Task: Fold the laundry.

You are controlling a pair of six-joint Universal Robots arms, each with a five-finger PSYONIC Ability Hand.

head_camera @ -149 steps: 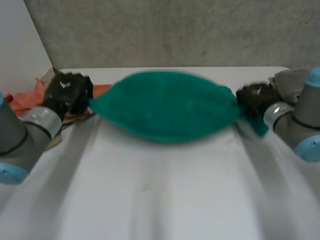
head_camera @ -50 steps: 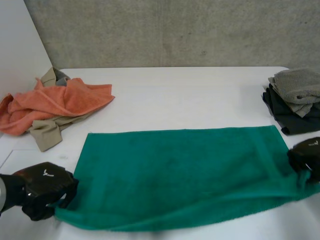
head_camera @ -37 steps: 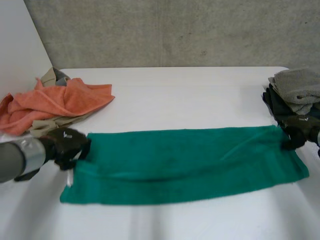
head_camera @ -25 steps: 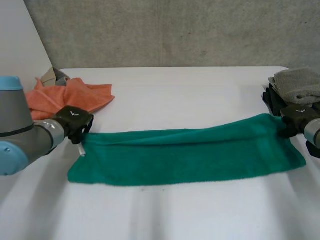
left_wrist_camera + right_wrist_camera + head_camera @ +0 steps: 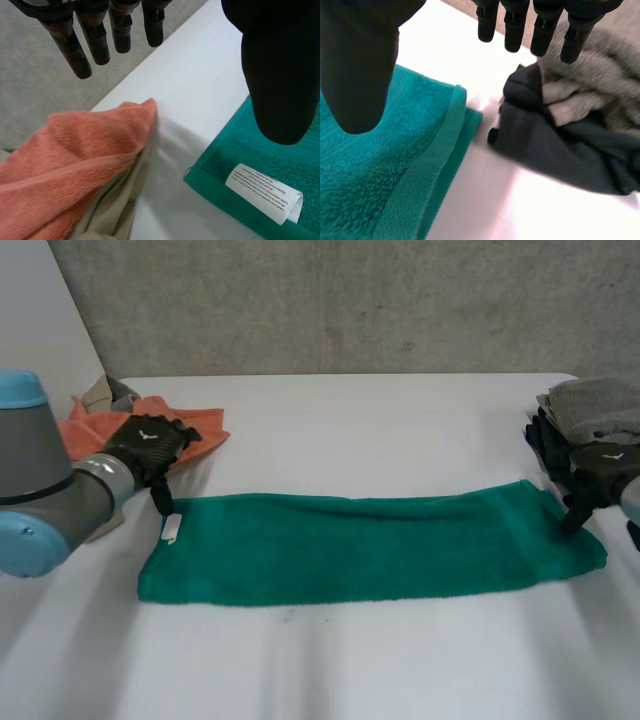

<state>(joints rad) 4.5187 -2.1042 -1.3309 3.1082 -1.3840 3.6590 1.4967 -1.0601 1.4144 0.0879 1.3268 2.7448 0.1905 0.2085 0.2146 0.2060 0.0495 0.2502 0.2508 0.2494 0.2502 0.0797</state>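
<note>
- The white bench (image 5: 350, 670) is bare at its near edge.
- A green towel (image 5: 370, 548) lies flat across the middle of the bench as a long strip, doubled over along its length. The right wrist view shows two layers at its end.
- A white label (image 5: 171, 528) sticks out at the towel's left end.
- The left hand (image 5: 150, 445) is over the towel's far left corner, by the label. Its fingers are straight and spread and hold nothing.
- The right hand (image 5: 600, 465) is at the towel's far right corner, open and grasping nothing. I cannot tell whether a fingertip touches the cloth.
- An orange towel (image 5: 205, 420) lies crumpled on a beige cloth (image 5: 107, 212) beyond the left hand.
- A grey towel (image 5: 590, 400) sits on a dark cloth (image 5: 560, 145) beyond the right hand.
- A grey wall (image 5: 350, 300) stands behind the bench.
</note>
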